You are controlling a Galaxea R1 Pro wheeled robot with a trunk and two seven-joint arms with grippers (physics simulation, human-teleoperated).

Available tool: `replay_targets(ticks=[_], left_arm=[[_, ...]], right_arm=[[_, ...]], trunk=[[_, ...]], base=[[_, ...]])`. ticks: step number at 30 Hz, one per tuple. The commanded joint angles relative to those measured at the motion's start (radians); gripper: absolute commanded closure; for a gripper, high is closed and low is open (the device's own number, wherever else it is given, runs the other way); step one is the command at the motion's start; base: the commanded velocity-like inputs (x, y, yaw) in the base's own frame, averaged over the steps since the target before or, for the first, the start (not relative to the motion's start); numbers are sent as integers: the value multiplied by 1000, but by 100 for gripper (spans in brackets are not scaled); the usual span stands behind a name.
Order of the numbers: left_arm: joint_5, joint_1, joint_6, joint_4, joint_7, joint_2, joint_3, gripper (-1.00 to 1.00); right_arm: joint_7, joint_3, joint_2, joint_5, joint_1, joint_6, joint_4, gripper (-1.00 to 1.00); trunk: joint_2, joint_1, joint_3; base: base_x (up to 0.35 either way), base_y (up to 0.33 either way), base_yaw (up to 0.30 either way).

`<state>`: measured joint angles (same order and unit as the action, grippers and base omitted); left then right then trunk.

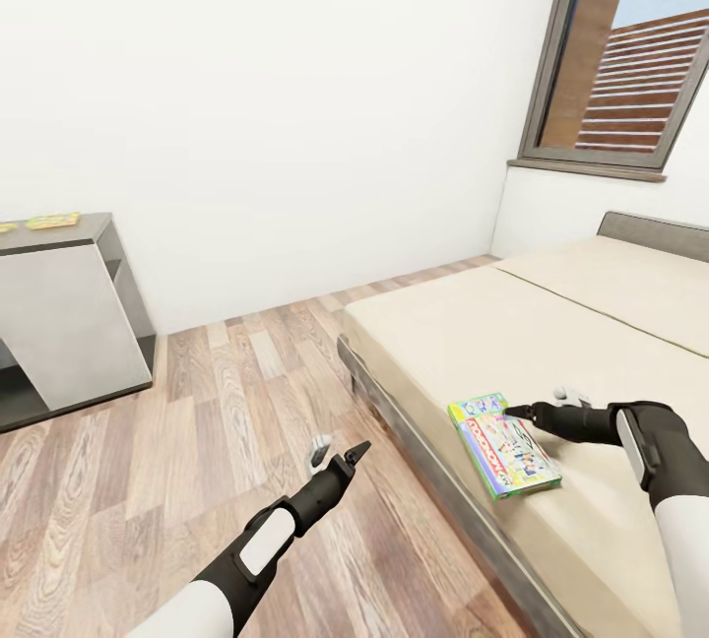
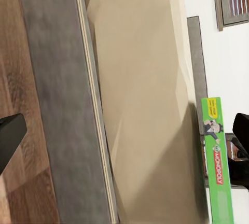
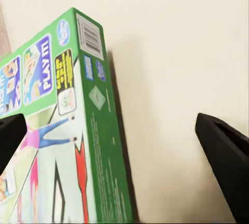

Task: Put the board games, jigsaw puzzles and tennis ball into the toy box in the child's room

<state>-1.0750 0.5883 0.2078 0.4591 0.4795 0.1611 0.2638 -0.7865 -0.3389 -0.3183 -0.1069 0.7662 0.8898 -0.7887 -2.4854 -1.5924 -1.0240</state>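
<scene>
Green-edged board game (image 1: 503, 445) flat near the bed (image 1: 591, 343) front edge. Right tool (image 1: 537, 403) spread wide at its far end; left tool (image 1: 338, 451) parted over floor (image 1: 148, 461).

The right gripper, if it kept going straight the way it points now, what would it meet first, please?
Most likely the green-edged board game on the bed: the right gripper is open, one finger over the box, though depth is unclear.

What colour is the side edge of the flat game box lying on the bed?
Bright green, on the flat illustrated game box; the right wrist view shows it best.
</scene>
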Motion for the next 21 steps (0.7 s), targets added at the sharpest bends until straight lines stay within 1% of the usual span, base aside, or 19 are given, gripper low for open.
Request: replay_targets(ticks=[1, 3, 4, 6, 7, 9, 10, 11, 12, 14, 15, 17, 18, 19, 20, 21], left_arm=[[-11, 1, 6, 0, 2, 0, 3, -100], [-10, 1, 6, -1, 1, 0, 3, -100], [-10, 1, 6, -1, 1, 0, 3, -100], [-9, 1, 6, -1, 1, 1, 3, -100], [-9, 1, 6, -1, 1, 1, 3, -100], [-9, 1, 6, -2, 0, 1, 4, -100], [-9, 1, 6, -2, 0, 1, 4, -100], [-9, 1, 6, -2, 0, 1, 4, -100], [-9, 1, 6, -2, 0, 1, 4, -100], [-8, 2, 6, -2, 0, 2, 4, -100], [-8, 2, 6, -2, 0, 2, 4, -100], [-8, 2, 6, -2, 0, 2, 4, -100], [-8, 2, 6, -2, 0, 2, 4, -100], [-8, 2, 6, -2, 0, 2, 4, -100], [-8, 2, 6, -2, 0, 2, 4, -100], [-8, 2, 6, -2, 0, 2, 4, -100]], right_arm=[[-9, -3, 0, -16, 1, 1, -1, -100], [-9, -8, -17, -14, 1, 1, -11, -100], [-9, -8, -17, -14, 1, 1, -11, -100], [-10, -23, -34, -11, 0, 0, -25, -100], [-10, -23, -34, -11, 0, 0, -25, -100], [-11, -50, -52, -10, 0, -1, -42, -100], [-11, -50, -52, -10, 0, -1, -42, -100], [-12, -69, -60, -9, -1, -2, -53, -100], [-12, -69, -60, -9, -1, -2, -53, -100], [-16, -112, -72, -8, -3, -4, -76, -100], [-16, -112, -72, -8, -3, -4, -76, -100], [-19, -153, -79, -8, -7, -5, -101, -100], [-19, -153, -79, -8, -7, -5, -101, -100], [-21, -170, -82, -7, -9, -6, -113, -100], [-21, -170, -82, -7, -9, -6, -113, -100], [-22, -184, -84, -7, -11, -6, -126, -100]], trunk=[[0, 0, -1], [0, 0, -1], [0, 0, -1], [0, 0, -1], [0, 0, -1], [0, 0, -1], [0, 0, -1], [0, 0, -1], [0, 0, -1], [0, 0, -1], [0, 0, -1], [0, 0, -1], [0, 0, -1], [0, 0, -1], [0, 0, -1], [0, 0, -1]], base=[[0, 0, 0], [0, 0, 0], [0, 0, 0], [0, 0, 0], [0, 0, 0], [0, 0, 0], [0, 0, 0], [0, 0, 0], [0, 0, 0], [0, 0, 0], [0, 0, 0], [0, 0, 0], [0, 0, 0], [0, 0, 0], [0, 0, 0], [0, 0, 0]])
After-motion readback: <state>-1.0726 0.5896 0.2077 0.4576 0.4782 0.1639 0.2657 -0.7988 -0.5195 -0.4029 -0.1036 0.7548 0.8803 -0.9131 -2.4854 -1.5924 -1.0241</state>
